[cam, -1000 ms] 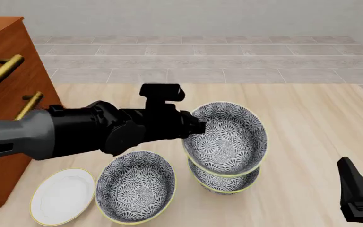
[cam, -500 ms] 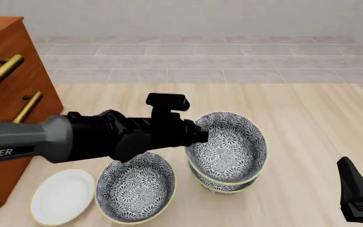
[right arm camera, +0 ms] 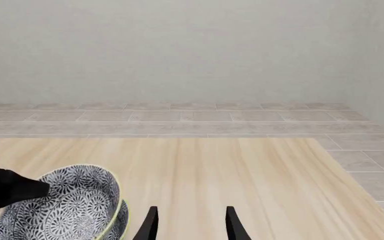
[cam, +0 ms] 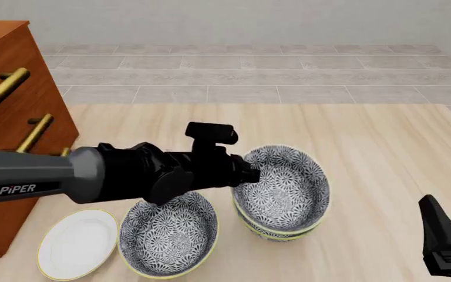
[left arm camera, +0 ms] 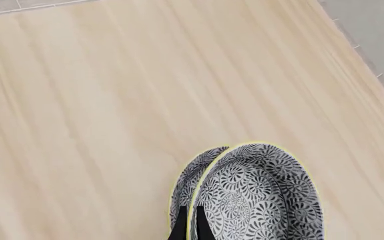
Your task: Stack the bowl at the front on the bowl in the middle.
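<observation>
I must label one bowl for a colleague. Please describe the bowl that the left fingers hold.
Find the wooden cabinet at the table's left. To its right, two floral bowls are nested; take the upper bowl, pinched at its rim by the left fingers. The single bowl stands apart, beside the white plate.

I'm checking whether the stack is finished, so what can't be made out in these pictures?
- Front view: the left gripper at the upper bowl's rim is a dark mass, so its grip is unclear.
- Left wrist view: the fingertips straddle that rim, but the frame edge crops them.
- Front view: the lower bowl is mostly covered, so whether the upper bowl has seated is unclear.
- Front view: the right gripper is cut off by the edge.
</observation>
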Robot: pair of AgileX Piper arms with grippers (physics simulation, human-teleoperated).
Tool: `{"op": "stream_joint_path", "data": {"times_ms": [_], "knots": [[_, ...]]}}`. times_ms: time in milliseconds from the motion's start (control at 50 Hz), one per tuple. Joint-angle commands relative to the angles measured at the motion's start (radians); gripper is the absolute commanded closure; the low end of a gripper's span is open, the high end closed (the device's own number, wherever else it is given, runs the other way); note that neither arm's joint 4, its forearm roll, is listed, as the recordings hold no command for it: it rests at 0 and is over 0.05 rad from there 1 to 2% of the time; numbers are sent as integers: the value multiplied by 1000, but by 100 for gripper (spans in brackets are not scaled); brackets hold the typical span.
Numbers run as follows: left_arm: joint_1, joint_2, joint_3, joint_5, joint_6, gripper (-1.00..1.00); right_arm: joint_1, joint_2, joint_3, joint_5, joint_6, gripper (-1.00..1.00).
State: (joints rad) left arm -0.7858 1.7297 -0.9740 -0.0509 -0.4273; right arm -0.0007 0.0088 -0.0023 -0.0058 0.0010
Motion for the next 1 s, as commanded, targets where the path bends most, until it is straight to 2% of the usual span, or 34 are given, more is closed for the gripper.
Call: {"op": "stream_joint_path", "data": {"times_ms": [20,420,440,1000], "knots": [[3,12,-3,-15,-5,100,1,1,0,0,-1,-100],[-5,13,-3,-17,19,100,0,1,0,0,-1,-100],[-3,12,-3,-18,24,-100,1,1,0,0,-1,-100],[0,-65,10,19,59,-100,0,1,0,0,-1,-100]]}}
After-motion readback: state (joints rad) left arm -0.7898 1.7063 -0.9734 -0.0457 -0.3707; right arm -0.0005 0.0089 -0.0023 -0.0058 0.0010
